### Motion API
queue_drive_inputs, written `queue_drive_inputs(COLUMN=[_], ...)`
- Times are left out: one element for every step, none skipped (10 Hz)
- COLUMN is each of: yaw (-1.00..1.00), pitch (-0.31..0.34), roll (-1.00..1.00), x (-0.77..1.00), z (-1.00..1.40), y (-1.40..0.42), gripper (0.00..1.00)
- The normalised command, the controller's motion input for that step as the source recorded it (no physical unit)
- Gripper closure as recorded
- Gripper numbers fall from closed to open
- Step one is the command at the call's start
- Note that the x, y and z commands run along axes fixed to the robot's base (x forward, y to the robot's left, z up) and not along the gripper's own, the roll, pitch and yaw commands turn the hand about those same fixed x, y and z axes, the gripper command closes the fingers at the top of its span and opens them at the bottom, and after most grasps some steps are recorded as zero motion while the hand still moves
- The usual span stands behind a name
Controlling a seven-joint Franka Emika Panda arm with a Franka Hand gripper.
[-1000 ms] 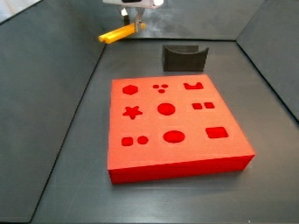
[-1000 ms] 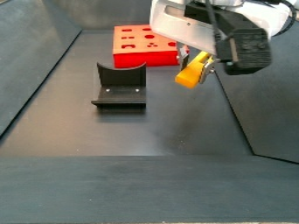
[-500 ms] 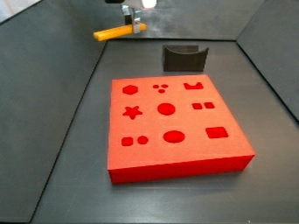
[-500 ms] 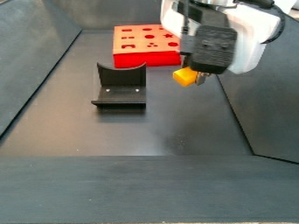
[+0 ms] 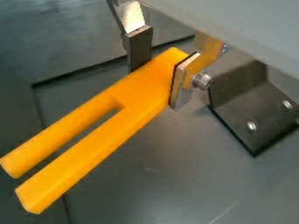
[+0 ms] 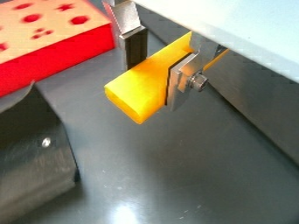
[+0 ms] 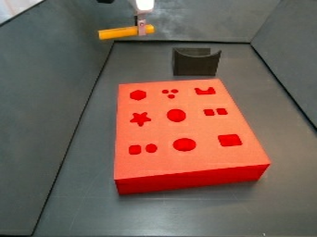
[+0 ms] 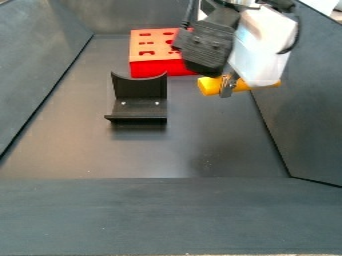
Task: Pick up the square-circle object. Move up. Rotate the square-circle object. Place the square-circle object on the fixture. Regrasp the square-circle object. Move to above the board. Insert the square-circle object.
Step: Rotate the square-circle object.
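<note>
The square-circle object (image 5: 100, 140) is a yellow two-bar peg, and my gripper (image 5: 158, 66) is shut on one end of it. In a side view the square-circle object (image 7: 121, 33) lies level in the air, sticking out sideways from the gripper (image 7: 144, 25) near the back wall. It shows lengthwise as a yellow bar (image 8: 209, 86) under the gripper (image 8: 222, 86). The fixture (image 7: 195, 61), a dark notched block, stands on the floor behind the board (image 7: 183, 134), a red slab with shaped recesses. Both wrist views show the silver fingers (image 6: 179, 77) pressed on the square-circle object (image 6: 140, 87).
Grey walls (image 7: 62, 65) slope in around the dark floor on all sides. In a wrist view the fixture (image 6: 30, 166) and the board (image 6: 47, 39) lie below and off to one side of the gripper. The fixture's base plate (image 5: 251, 109) shows its screws.
The wrist has turned with the peg in its grip. The peg has swung from a slanted pose to level, and it sits at about the same height in the side view.
</note>
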Motion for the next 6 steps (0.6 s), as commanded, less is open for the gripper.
queue_drive_inputs(yaw=[-1.0,-1.0,-1.0,-1.0,-1.0,-1.0], pitch=[-0.008,-0.008,-0.008,-0.009,-0.009,-0.01], roll=[0.0,-0.01,-0.01,-0.01,-0.01,-0.01], x=[0.03,0.03,0.03,0.03,0.03,0.03], z=[-0.01,-0.01,-0.01,-0.01,-0.01,-0.01], y=[0.02,0.02,0.02,0.02,0.02,0.02], gripper=[1.0,1.0,1.0,1.0,1.0,1.0])
